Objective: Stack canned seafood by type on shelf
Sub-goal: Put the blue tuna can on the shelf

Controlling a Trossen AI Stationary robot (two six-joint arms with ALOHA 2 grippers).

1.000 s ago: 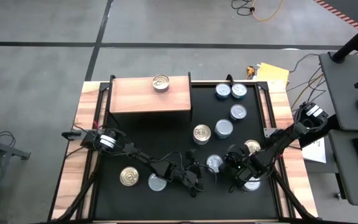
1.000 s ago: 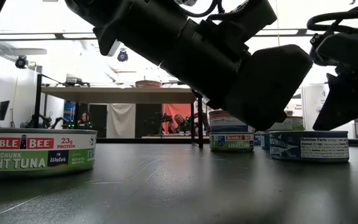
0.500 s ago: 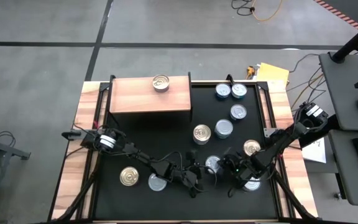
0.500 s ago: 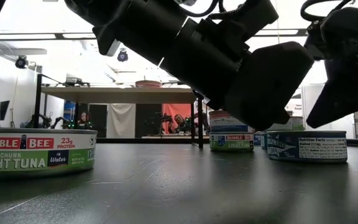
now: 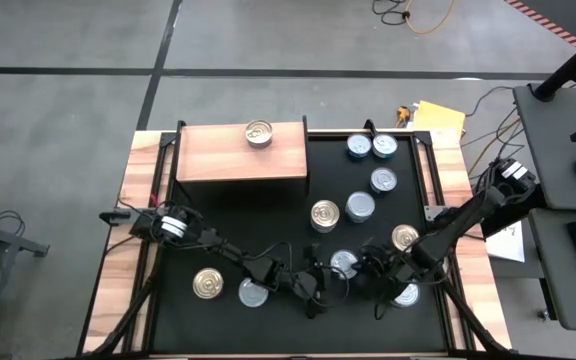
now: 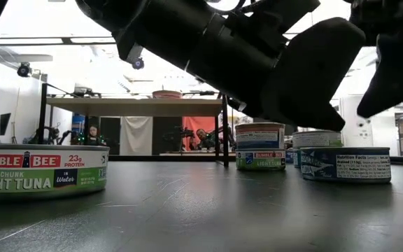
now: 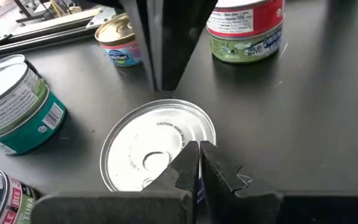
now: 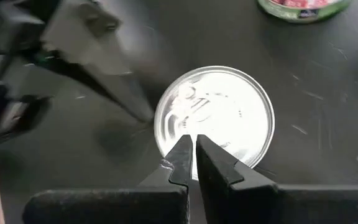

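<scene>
Two arms reach in over the black table point(image 5: 268, 215), and only the high view shows the whole layout: the shelf point(image 5: 241, 153) stands well beyond both grippers at the far edge of the table, with one gold-topped tin point(image 5: 258, 132) on its flat top. From that height the rest of the canned seafood lies scattered on the table, most of it beyond the right gripper point(image 5: 360, 277) and toward the far right corner, and a gold tin point(image 5: 207, 284) and a silver tin point(image 5: 253, 293) lie back along the left arm, behind the left gripper point(image 5: 317, 283).

The low view cannot show the shelf top; it gives the labels instead, a Bumble Bee light tuna tin point(image 6: 42, 171) close by and further tins point(image 6: 260, 147) behind the dark bulk of the arms.

The wrist views settle what the others hide. In the left wrist view the left gripper point(image 7: 200, 163) is clenched, fingertips pressed together with nothing between them, hovering over the near rim of a silver-topped tin point(image 7: 159, 144); the other arm's dark finger comes down at that tin's far side. In the right wrist view the right gripper point(image 8: 189, 154) is likewise clenched and empty, its tips over the near edge of the same kind of bright silver lid point(image 8: 215, 122). From above, that silver tin point(image 5: 343, 263) sits between the two grippers, just beside each.
</scene>
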